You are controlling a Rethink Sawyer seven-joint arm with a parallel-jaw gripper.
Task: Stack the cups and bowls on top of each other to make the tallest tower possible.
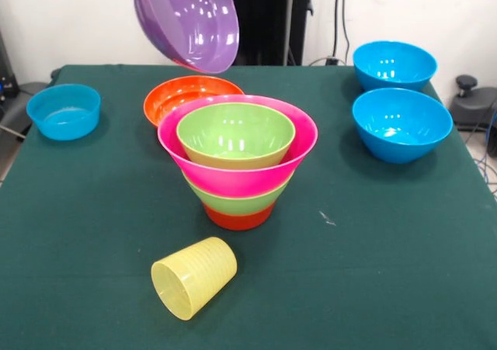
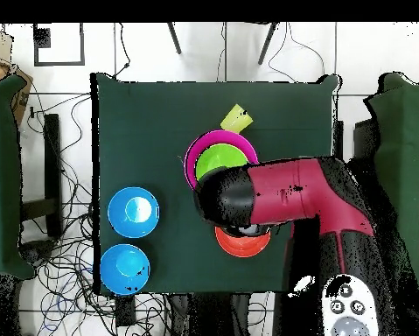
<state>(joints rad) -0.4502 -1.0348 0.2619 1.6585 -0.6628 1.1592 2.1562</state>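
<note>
— How is the gripper placed?

— It is clamped on the purple bowl. In the overhead view only the red and black arm [image 2: 282,203] is seen, reaching over the table and covering part of the stack. In the front view a wide purple bowl [image 1: 186,20] is seen raised in the air at the top edge, tilted, its hollow turned toward the camera (what carries it is cut off by the frame).

— And below the bowl?

— The tower [image 1: 237,160] is found near the middle of the green table [image 1: 388,249]: a small orange base, a lime green bowl, the flaring pink bowl [image 1: 233,179] and a second lime green bowl [image 1: 235,135] nested inside. Just behind it an orange bowl [image 1: 182,95] is set. The pale-yellow cup [image 1: 194,277] is laid on its side in front of the tower, apart from it. Two blue bowls [image 1: 401,123] are placed at one side, a third blue bowl [image 1: 64,111] at the other.
</note>
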